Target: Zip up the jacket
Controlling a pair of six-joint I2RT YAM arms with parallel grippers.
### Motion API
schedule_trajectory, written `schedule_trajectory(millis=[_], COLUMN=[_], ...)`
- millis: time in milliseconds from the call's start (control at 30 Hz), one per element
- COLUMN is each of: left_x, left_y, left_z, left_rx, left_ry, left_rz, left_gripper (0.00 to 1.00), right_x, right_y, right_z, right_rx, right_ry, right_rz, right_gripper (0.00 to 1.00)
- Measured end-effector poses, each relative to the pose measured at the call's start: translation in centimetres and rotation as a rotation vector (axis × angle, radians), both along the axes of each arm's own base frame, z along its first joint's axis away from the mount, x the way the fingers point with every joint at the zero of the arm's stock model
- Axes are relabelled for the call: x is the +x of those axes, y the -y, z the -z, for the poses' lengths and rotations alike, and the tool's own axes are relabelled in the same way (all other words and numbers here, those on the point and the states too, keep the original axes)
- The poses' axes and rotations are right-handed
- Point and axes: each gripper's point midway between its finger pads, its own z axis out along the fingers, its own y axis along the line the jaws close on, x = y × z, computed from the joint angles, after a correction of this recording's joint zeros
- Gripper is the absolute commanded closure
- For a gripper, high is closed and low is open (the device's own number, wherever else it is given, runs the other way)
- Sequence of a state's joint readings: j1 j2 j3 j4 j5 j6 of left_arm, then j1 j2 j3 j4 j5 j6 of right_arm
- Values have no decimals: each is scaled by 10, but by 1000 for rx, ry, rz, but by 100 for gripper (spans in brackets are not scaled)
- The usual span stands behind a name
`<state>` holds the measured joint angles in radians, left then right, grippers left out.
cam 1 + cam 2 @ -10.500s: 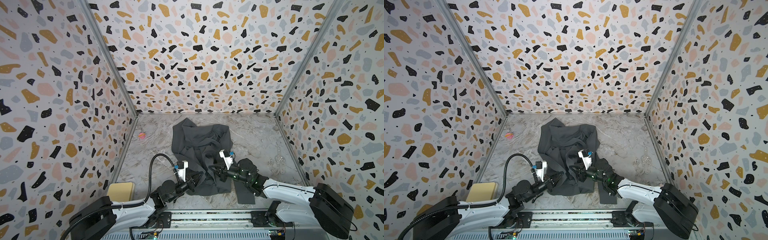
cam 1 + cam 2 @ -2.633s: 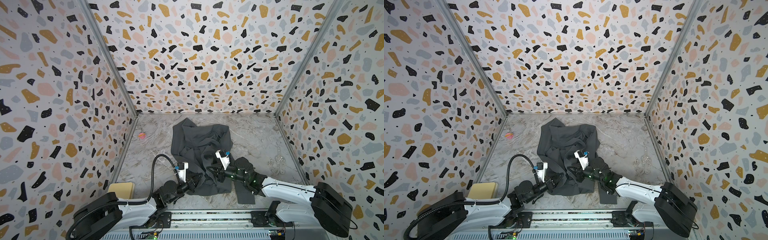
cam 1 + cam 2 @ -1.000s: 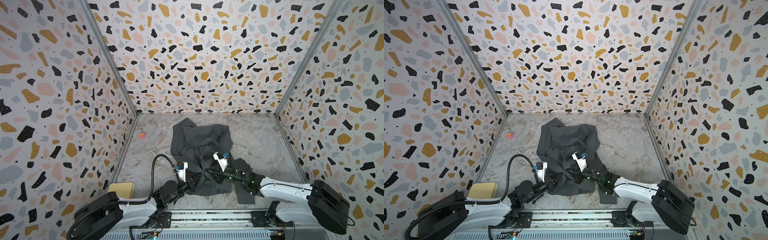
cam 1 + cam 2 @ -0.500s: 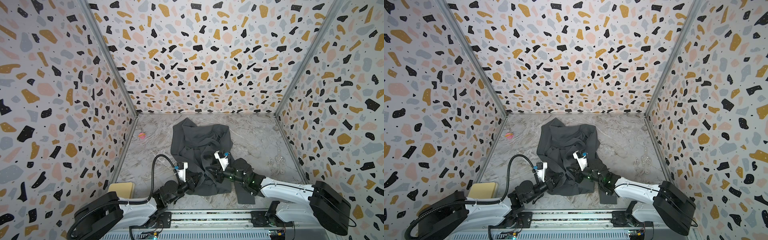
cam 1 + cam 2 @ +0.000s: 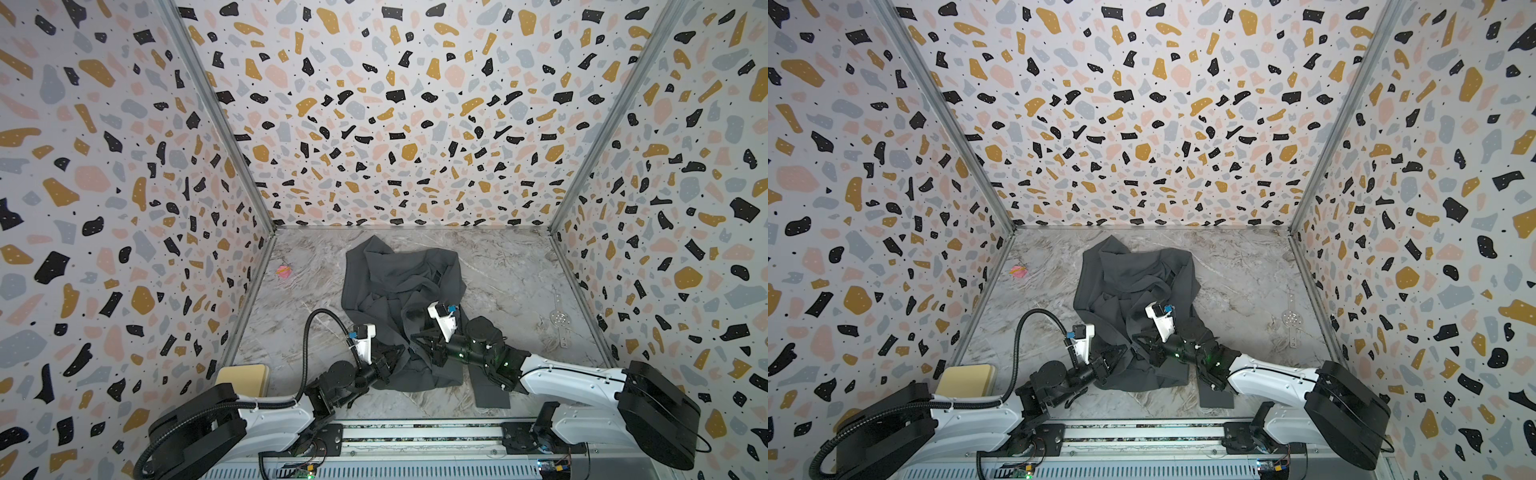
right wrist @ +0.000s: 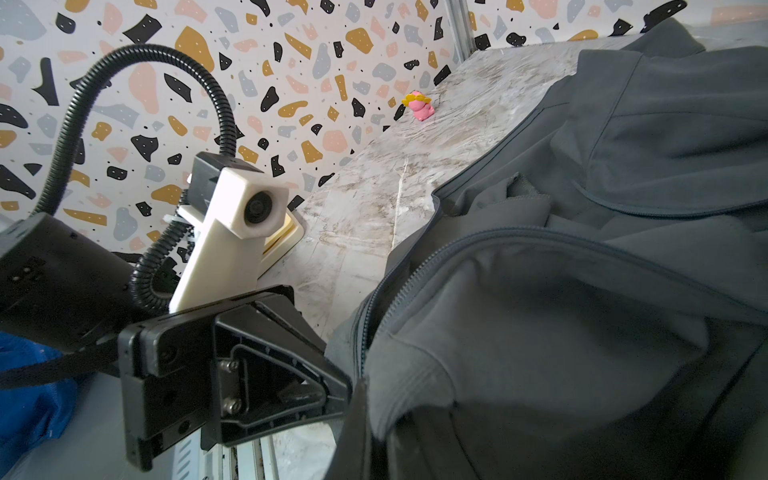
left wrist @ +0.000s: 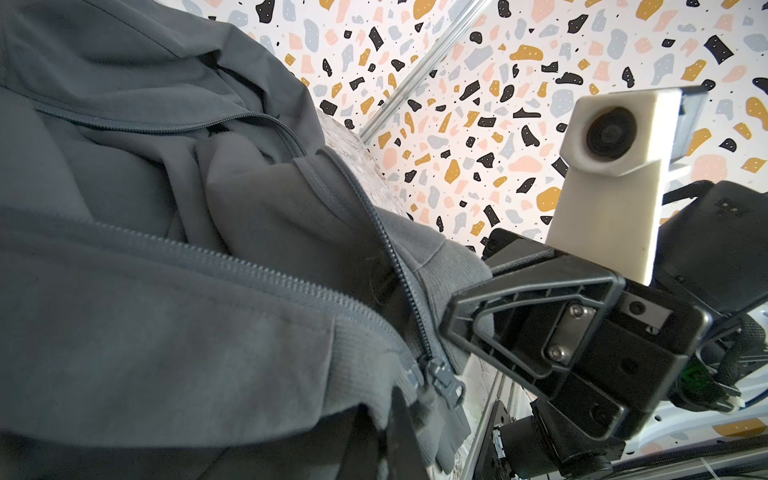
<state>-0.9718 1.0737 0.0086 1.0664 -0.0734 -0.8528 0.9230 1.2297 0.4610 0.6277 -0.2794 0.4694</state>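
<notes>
Plainly, both claws were shut on cloth at the near end of the jacket (image 5: 395,282), which lay bunched on the table (image 5: 503,270) and spread away from the two claws toward the back wall. The left claw (image 6: 347,390) pinched the jacket's edge right beside one row of zipper teeth (image 6: 363,332). The right claw (image 7: 453,316) clamped the ribbed hem (image 7: 440,253) of the opposite front panel. In both top views the two tips sat close together, nearly facing each other, with a fold of fabric between them. The zipper slider (image 7: 156,380) hung low at the hem, just beside the left claw and a little short of the right one. Both rows of teeth ran into it, though whether the pin was fully seated could not be told. Neither claw held the slider's pull. The likeliest trouble, as I judged it, was that tugging the panels alone would only stretch soft cloth and let it slide out of the grip, since nothing gripped the slider itself. If the pin sat half in, running the slider up would leave the teeth split behind it. The loose inner flap (image 7: 257,199) beyond the right claw lay near the track and could be drawn into the slider and jam it. The crumpled upper body would also curve the track, so the slider might bind partway. A small pink toy (image 5: 284,271) lay well off beyond the left claw, out of the way.
</notes>
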Motion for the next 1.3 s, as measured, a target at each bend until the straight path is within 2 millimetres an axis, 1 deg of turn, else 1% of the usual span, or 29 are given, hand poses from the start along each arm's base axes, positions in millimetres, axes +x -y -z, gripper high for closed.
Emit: schedule_trajectory(millis=[733,1300], left_x=[2,2], left_y=[-1,0], left_z=[-3,-1], left_rx=[-13,-12], left_ry=[4,-1], left_rz=[-11,-10], left_gripper=[100,100], right_x=[-1,-1], right_y=[0,1], right_z=[2,0], right_rx=[-2,7], right_ry=[-3,5], right_rz=[-5,0], right_gripper=[100,100])
